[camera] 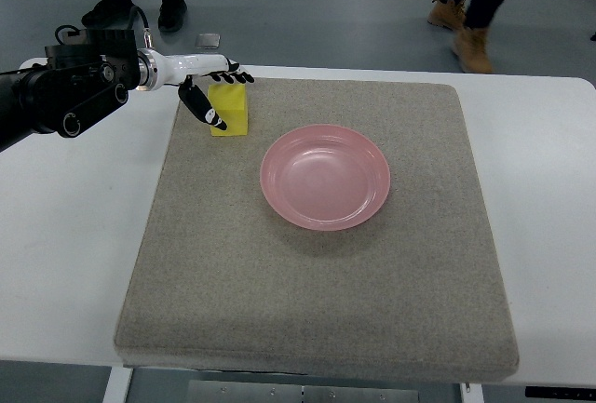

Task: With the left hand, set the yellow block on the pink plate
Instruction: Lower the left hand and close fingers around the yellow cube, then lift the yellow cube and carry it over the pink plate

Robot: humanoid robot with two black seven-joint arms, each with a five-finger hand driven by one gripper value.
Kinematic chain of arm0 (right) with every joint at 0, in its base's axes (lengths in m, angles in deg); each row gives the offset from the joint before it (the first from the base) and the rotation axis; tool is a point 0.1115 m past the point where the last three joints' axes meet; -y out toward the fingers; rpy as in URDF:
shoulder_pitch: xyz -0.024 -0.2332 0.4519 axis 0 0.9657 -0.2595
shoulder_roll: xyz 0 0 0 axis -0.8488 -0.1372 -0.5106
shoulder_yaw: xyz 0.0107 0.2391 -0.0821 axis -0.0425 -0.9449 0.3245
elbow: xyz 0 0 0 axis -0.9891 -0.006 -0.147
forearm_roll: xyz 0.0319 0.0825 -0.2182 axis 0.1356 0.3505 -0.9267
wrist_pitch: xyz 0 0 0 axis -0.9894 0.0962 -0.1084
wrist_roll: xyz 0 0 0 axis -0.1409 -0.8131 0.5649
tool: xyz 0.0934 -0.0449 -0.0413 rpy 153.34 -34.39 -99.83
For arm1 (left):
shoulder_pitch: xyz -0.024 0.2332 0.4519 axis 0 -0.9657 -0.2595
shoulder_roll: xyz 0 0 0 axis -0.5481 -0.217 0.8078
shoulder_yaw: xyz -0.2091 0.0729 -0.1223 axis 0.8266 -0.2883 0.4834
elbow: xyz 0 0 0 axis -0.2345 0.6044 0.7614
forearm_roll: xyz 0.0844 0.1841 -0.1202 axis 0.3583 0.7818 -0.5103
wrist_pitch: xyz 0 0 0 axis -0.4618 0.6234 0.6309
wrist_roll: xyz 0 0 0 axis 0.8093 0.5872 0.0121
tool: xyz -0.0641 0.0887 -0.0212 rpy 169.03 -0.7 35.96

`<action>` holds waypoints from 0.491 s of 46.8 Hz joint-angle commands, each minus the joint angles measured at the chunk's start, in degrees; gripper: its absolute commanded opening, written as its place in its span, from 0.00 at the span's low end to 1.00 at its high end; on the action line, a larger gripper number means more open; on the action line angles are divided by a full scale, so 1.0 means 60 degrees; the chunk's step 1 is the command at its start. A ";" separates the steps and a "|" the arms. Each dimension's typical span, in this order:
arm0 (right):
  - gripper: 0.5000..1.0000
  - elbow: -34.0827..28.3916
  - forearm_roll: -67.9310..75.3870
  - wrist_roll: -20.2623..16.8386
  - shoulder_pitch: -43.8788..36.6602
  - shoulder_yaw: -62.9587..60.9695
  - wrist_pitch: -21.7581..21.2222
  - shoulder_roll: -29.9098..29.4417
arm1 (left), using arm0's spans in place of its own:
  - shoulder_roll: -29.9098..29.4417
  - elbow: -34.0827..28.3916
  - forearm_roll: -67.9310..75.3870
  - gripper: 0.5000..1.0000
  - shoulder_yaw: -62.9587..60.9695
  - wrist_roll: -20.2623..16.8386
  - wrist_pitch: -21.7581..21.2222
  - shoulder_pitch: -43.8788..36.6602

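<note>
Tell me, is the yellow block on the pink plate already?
No, the yellow block sits on the grey mat left of the empty pink plate, with the left hand around it.

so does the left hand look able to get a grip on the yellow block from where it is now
Probably yes. The left hand is already at the yellow block, thumb on its near face and fingers over its far top edge. Nothing else crowds it on the mat.
</note>
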 commanded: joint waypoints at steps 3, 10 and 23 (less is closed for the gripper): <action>0.85 0.0000 -0.0001 0.0000 0.0001 0.0000 0.0000 0.0000 | -0.0001 -0.0014 0.0000 0.71 -0.0008 0.0001 -0.0016 -0.0016; 0.85 0.0000 -0.0001 0.0000 0.0001 0.0000 0.0000 0.0000 | 0.0028 -0.0102 0.0015 0.52 -0.0008 0.0001 -0.0090 -0.0133; 0.85 0.0000 -0.0001 0.0000 0.0001 0.0000 0.0000 0.0000 | 0.0101 -0.0293 0.0044 0.00 -0.0008 0.0001 -0.0090 -0.0134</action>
